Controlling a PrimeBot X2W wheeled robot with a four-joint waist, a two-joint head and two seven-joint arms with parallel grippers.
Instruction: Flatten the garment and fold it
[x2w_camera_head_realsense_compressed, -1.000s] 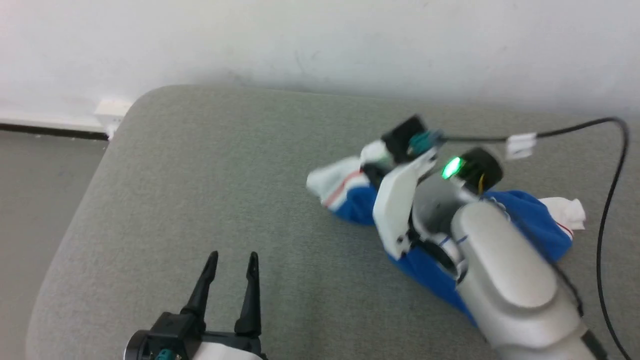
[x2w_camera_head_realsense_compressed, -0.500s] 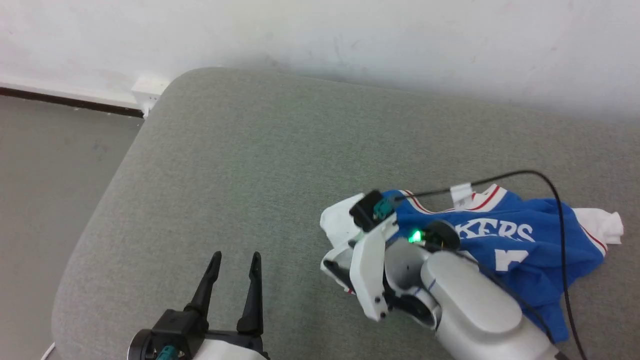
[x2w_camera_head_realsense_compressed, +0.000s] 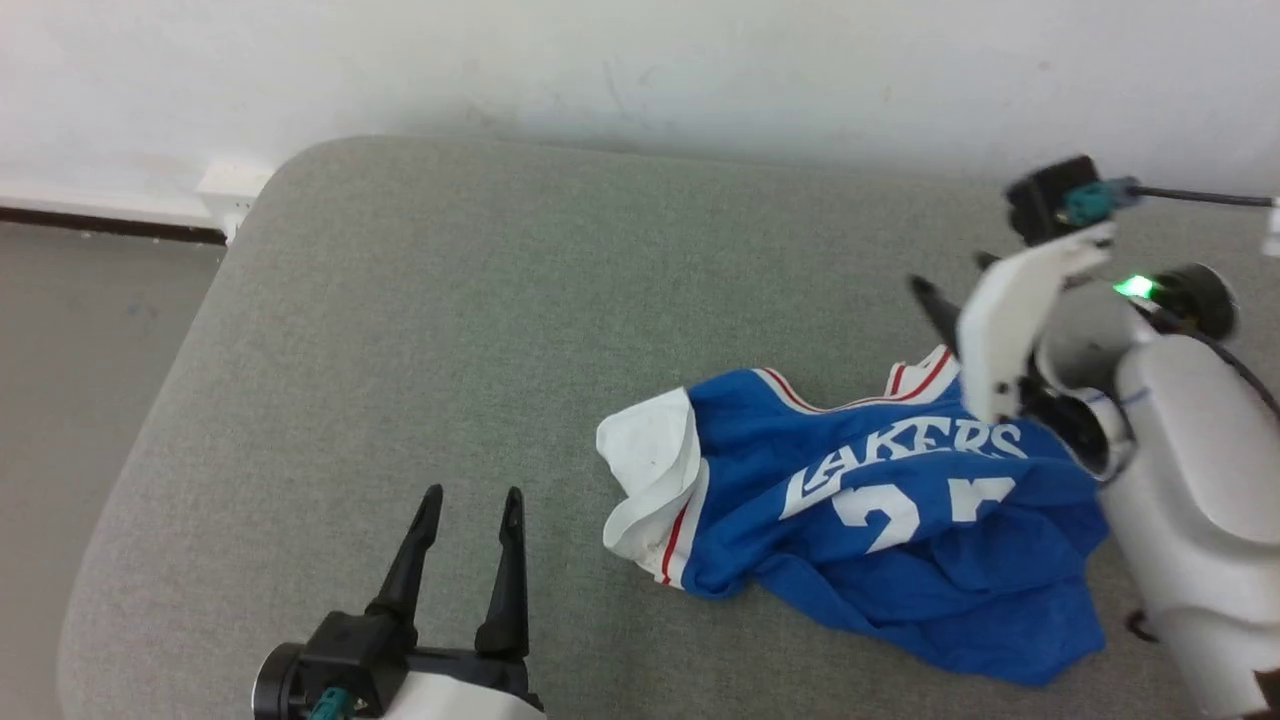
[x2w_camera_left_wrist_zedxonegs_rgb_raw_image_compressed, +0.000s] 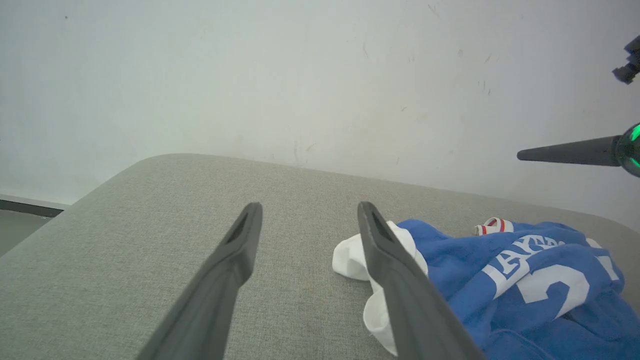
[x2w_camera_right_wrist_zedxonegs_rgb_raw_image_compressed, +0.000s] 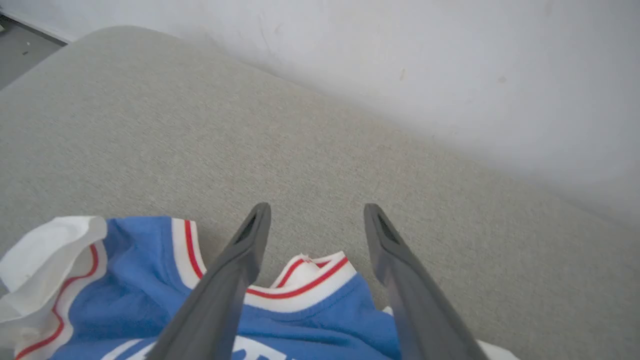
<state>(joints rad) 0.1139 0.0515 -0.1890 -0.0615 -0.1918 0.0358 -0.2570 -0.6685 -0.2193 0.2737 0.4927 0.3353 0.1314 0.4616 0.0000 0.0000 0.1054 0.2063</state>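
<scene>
My right claw (x2w_camera_right_wrist_zedxonegs_rgb_raw_image_compressed: 317, 207) has let go and lifted off the jersey (x2w_camera_head_realsense_compressed: 880, 520), fingers spread and empty. My forearm hides the far sleeve. The jersey lies crumpled on the grey cushion (x2w_camera_head_realsense_compressed: 450, 330). The head view gives its lettering, my wrist view its collar. My left claw (x2w_camera_head_realsense_compressed: 473, 495) hangs open beside it.

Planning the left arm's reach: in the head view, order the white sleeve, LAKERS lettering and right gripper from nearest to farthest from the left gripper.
1. white sleeve, the garment's left end, toward the left gripper.
2. LAKERS lettering, across the chest.
3. right gripper, raised at far right.
</scene>
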